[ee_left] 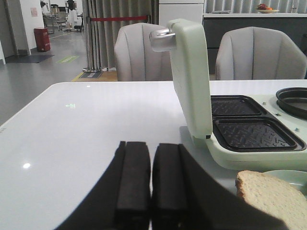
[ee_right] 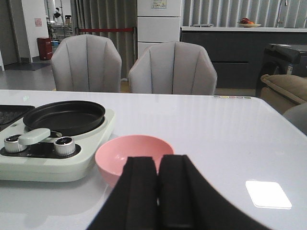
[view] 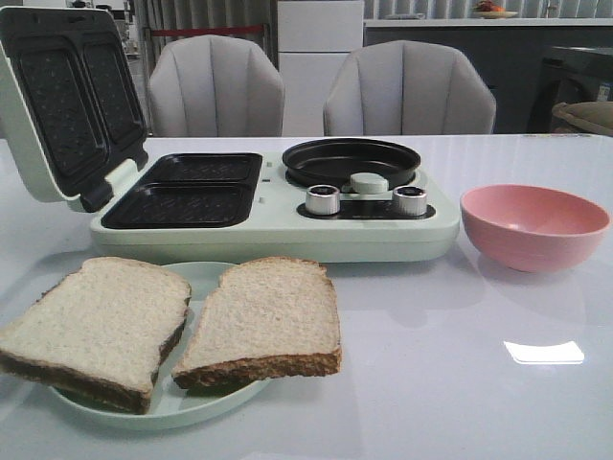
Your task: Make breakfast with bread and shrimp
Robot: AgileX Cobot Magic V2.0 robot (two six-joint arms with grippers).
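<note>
Currently the two square slices of pale beige sandwich bread with brown crusts (view: 172, 326) lie side by side on a shallow pale green round plate (view: 196, 407) in the lower left of the front view, their edges overhanging the plate rim; this position at the near table edge keeps them within easy reach of the left arm. No shrimp is visible in any view; the interior of the pink round bowl (view: 533, 225) at the right centre of the front view cannot be seen, so whether it holds shrimp cannot be told. Directly behind the plate stands the mint green breakfast maker (view: 273, 225). Its hinged lid (view: 67, 101) is raised toward the upper left of the frame, exposing two black ribbed sandwich plates (view: 187, 190) sized to receive the slices. A black round frying pan (view: 350, 161) sits on the appliance's right section, beside the bowl, above two silver control knobs (view: 367, 200). The left gripper (ee_left: 151, 184), at the bottom centre of the left wrist view, has its black fingers slightly open and grasps nothing. The right gripper (ee_right: 158, 191), low in the right wrist view just short of the bowl, is likewise slightly open and empty. Judged from this layout, no step has begun.
</note>
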